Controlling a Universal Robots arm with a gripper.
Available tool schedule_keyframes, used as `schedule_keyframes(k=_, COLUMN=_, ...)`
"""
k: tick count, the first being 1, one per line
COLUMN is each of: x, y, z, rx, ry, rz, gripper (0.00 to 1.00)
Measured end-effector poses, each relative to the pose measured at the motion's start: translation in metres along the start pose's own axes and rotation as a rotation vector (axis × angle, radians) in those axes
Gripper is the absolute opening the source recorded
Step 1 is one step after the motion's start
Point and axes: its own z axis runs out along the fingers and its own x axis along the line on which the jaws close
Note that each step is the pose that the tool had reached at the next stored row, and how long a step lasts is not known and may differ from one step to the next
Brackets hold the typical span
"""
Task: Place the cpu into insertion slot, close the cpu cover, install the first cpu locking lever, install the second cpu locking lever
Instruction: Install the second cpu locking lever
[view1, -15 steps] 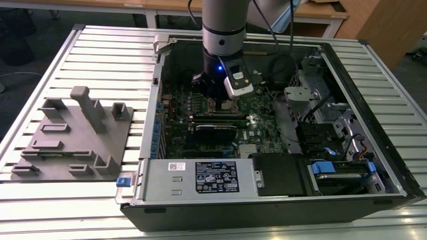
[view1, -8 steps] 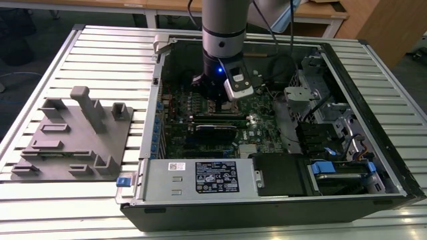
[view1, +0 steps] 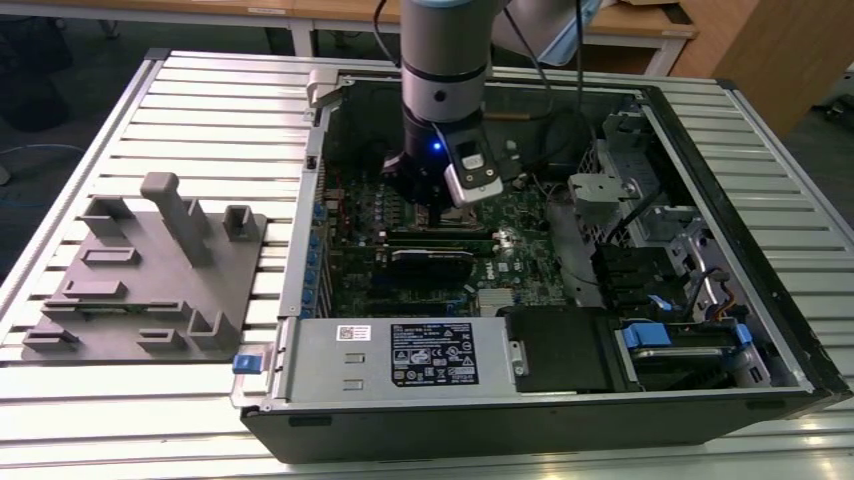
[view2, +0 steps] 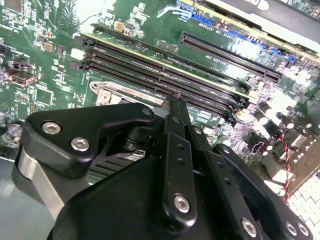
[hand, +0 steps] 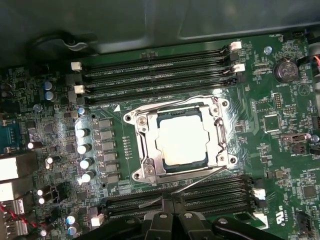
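Closed to a thin seam with nothing visibly between its fingers, the gripper sits low over the motherboard in the first wrist view, its black fingertips meeting just over the bank of memory slots beside the socket. A thin wire lever runs slantwise from the socket's edge toward those fingertips, and whether the tips touch it cannot be told. Just beyond lies the insertion slot, with the cpu seated flat inside it and the cpu cover folded down around it, the pale metal top showing through the window. The cpu looks light, rigid and smooth, and likely fragile underneath, so it would best be held by its edges; as it lies, only its top is open to touch. The cover reads as thin stiff sheet metal that would swing on its hinge rather than flex. The lever is probably springy steel wire, slippery and narrow, best taken near its free end, where a push would have the most leverage and closed fingertips could slide off sideways. Further out, a second bank of memory slots lies on the far side of the socket. In the exterior view the arm reaches down into the open computer case on the slatted table, with a grey fixture tray well apart toward the exterior view's left.
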Motion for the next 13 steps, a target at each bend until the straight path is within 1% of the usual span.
schedule_keyframes(k=8, x=0.0008, y=-0.0001, z=0.0011, rx=0.0, ry=0.0, rz=0.0, gripper=0.11)
schedule_keyframes(k=13, x=0.0028, y=-0.0004, z=0.0011, rx=-0.0002, ry=-0.0009, rz=-0.001, gripper=0.11)
